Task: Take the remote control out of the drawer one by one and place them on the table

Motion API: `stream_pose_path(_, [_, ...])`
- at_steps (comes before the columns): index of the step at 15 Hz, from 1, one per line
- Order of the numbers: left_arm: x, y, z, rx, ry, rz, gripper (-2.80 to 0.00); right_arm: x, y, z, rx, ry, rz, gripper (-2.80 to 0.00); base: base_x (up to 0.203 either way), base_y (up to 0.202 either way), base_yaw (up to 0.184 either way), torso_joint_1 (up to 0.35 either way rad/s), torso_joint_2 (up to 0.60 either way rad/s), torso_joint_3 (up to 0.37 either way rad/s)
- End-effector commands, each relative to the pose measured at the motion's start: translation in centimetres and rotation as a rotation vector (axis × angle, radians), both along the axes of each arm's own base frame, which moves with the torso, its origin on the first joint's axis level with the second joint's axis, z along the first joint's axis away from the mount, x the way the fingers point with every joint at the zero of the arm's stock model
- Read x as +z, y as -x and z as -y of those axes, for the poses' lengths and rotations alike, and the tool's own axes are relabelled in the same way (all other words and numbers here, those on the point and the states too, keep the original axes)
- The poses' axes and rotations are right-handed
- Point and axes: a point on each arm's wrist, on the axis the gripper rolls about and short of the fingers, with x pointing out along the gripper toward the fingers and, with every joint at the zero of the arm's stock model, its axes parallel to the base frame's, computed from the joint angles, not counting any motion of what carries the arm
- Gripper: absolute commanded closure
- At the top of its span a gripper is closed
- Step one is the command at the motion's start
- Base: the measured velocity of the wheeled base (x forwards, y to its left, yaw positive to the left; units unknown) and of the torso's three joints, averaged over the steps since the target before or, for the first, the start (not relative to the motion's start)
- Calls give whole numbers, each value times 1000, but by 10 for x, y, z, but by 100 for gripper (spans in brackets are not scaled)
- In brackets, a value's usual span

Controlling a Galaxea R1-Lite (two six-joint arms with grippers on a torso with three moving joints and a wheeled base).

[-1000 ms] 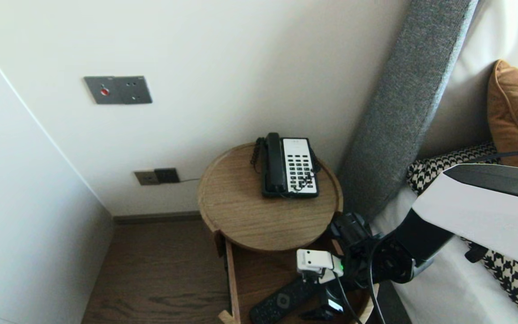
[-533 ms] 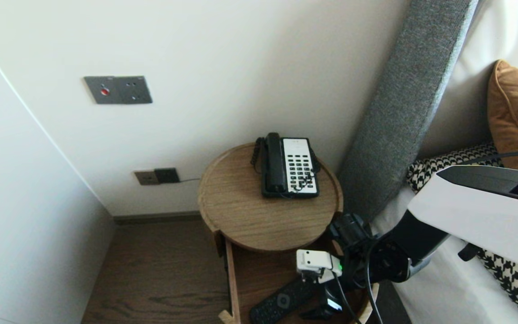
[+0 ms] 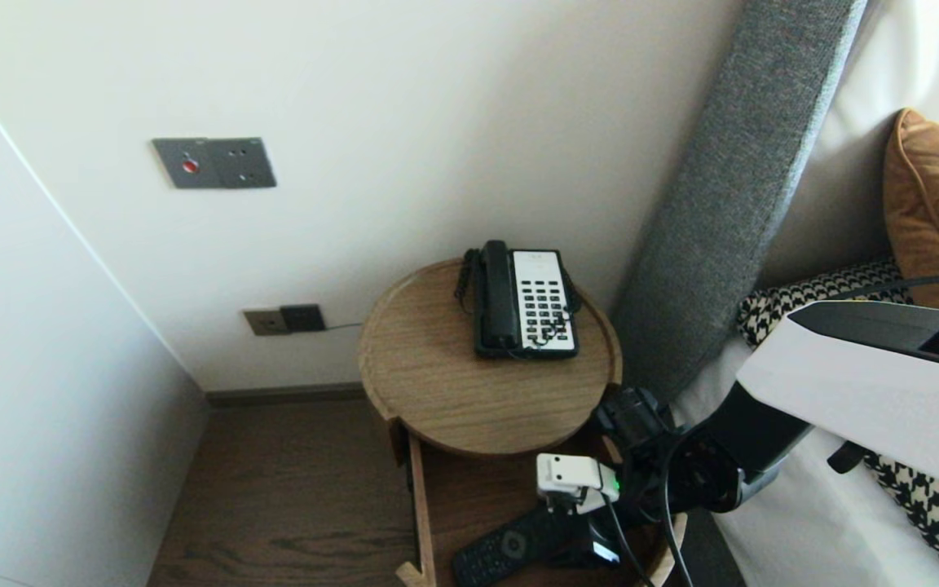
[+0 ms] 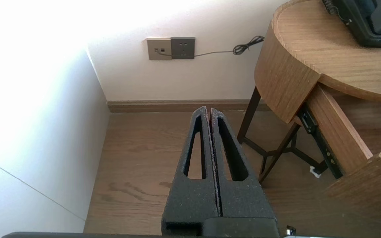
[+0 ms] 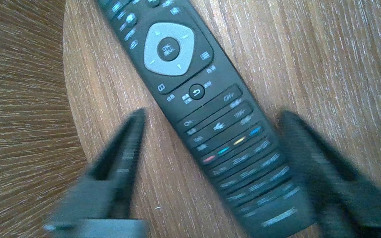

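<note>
Right hand point(image 5: 212, 113) astride remote point(image 5: 193, 92)

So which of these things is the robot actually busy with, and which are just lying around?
In use: right pincer, open astride the remote control; the open drawer it lies in.
Just there: telephone, round bedside table, wall socket, orange cushion, left pincer, parked above the floor.

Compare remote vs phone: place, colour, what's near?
The remote lies in the open drawer; the phone sits on the round tabletop. The remote is mostly black; the phone is black with a white face. The open right tool straddles the remote; nothing is at the phone. Both lie buttons up.
</note>
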Motion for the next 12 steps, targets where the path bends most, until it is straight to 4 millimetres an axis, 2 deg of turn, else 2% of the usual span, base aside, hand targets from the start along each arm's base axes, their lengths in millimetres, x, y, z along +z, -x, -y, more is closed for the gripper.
stream_pose_path(1, [0,0,0,1,0,1,0,1,1,0,5,-1,5,0,0,0,0,0,0,0])
stream_pose_path(8, [0,0,0,1,0,1,0,5,1,3,-1,-6,8,0,0,0,0,0,0,0])
stream_pose_path(12, [0,0,0,1,0,1,0,16,-2,2,-5,-23,45,0,0,0,0,0,0,0])
